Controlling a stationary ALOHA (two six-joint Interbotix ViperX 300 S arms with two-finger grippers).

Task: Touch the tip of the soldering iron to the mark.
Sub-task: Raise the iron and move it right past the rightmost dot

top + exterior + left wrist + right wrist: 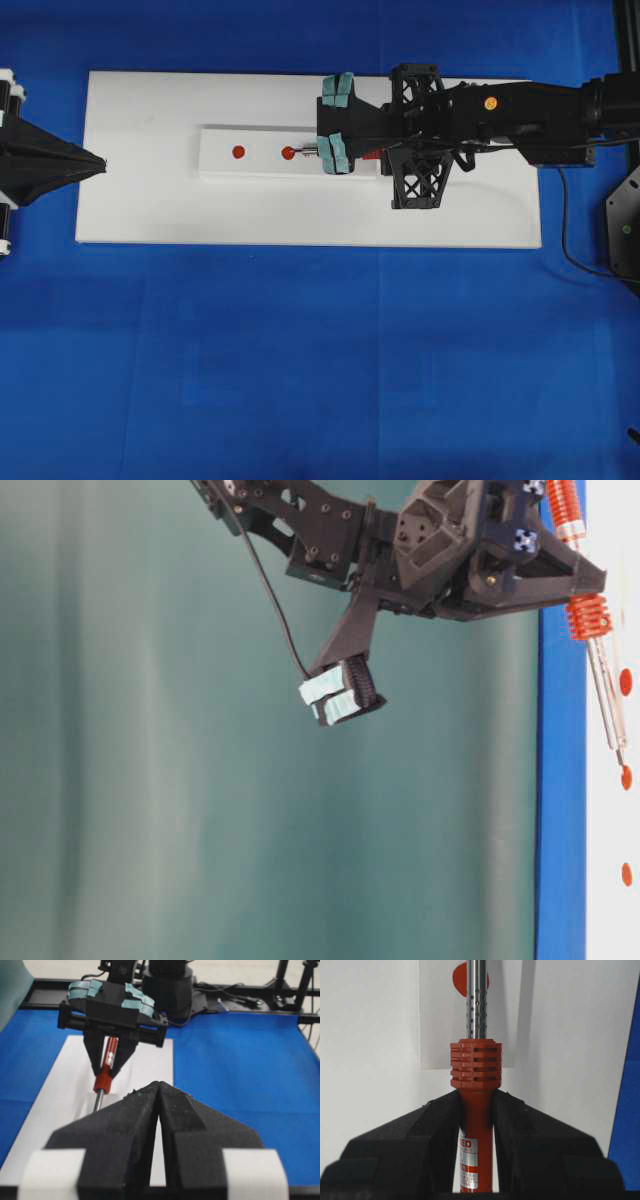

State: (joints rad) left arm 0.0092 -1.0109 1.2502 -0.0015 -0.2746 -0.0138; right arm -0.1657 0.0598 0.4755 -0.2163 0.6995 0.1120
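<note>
**Iron tip past the mark**

Overhead: right hand (335,125) clamps the soldering iron (312,152), shaft pointing left, tip at the middle dot.

Right wrist: the mark (460,979) lies under the shaft.

Left hand (157,1091) closed, empty.

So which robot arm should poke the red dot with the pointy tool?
The right one. Its fingers are shut on the soldering iron, whose shaft points along the white strip of dots. The left gripper sits shut and empty at the board's far edge.
</note>
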